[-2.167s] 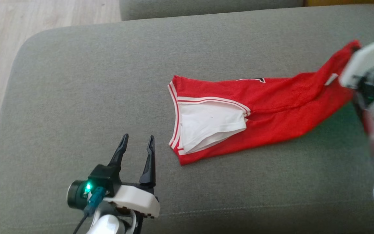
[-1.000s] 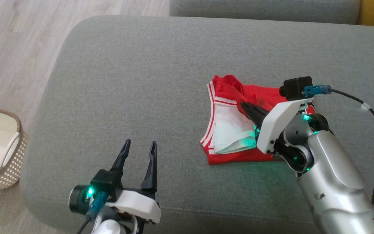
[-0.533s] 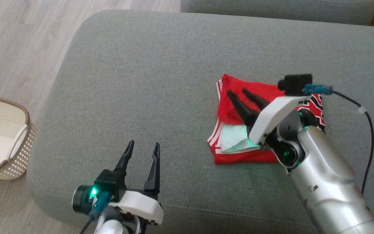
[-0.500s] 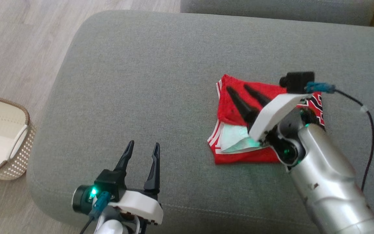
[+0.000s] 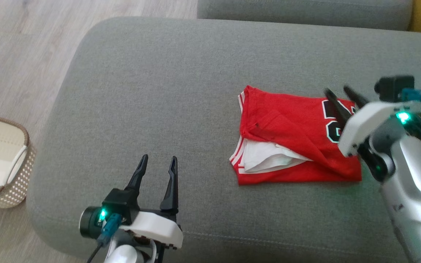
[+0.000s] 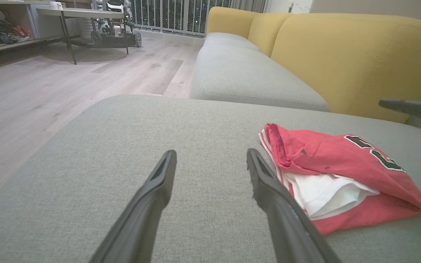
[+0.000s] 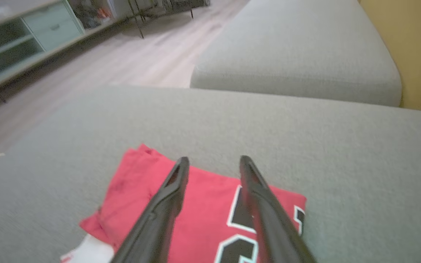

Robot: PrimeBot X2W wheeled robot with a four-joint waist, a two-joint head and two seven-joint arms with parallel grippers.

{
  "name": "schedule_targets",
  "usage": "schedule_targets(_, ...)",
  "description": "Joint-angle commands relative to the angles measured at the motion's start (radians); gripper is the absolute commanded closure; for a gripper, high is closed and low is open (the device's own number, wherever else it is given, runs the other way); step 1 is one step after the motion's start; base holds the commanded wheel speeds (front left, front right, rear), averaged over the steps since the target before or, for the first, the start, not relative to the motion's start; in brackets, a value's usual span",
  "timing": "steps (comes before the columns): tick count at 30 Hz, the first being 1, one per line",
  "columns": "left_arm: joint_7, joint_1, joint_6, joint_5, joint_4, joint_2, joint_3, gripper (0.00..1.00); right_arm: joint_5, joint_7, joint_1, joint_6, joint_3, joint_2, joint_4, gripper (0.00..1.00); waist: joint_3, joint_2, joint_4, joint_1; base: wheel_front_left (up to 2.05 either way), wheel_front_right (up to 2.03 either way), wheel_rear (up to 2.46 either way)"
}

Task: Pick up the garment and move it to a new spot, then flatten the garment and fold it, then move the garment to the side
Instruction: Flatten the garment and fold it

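On the gray sofa cushion, the red jersey lay folded toward 3 o'clock, white lining showing. The right gripper hovered spread and empty over its 3 o'clock edge; the left gripper stood splayed wide at 7 o'clock. Soft and light, the cloth probably wants pinching through every layer at one edge.
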Motion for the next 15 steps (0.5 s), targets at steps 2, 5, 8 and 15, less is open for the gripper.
schedule_targets(2, -0.012, -0.034, -0.009, 0.017, -0.036, -0.006, 0.036, 0.0, -0.055, 0.016, -0.01, 0.0, 0.041, -0.056, 0.008, 1.0, 0.018, 0.0, 0.016, 0.0, 0.0, 0.0, 0.0)
schedule_targets(5, -0.012, -0.038, -0.012, 0.019, -0.035, -0.009, 0.037, 0.0, -0.055, 0.018, -0.02, 0.0, 0.067, -0.074, 0.029, 1.0, 0.028, 0.0, 0.027, 0.0, 0.0, 0.0, 0.0)
schedule_targets(8, -0.012, -0.043, -0.016, 0.02, -0.034, -0.016, 0.038, 0.0, -0.042, 0.037, -0.036, 0.0, 0.136, -0.098, 0.061, 1.0, 0.043, 0.0, 0.047, 0.0, 0.0, 0.0, 0.0)
schedule_targets(15, -0.012, -0.04, -0.022, 0.023, -0.03, -0.03, 0.049, 0.0, 0.103, 0.147, -0.037, 0.0, 0.273, -0.087, 0.083, 1.0, 0.059, 0.0, 0.075, 0.0, 0.0, 0.0, 0.0)
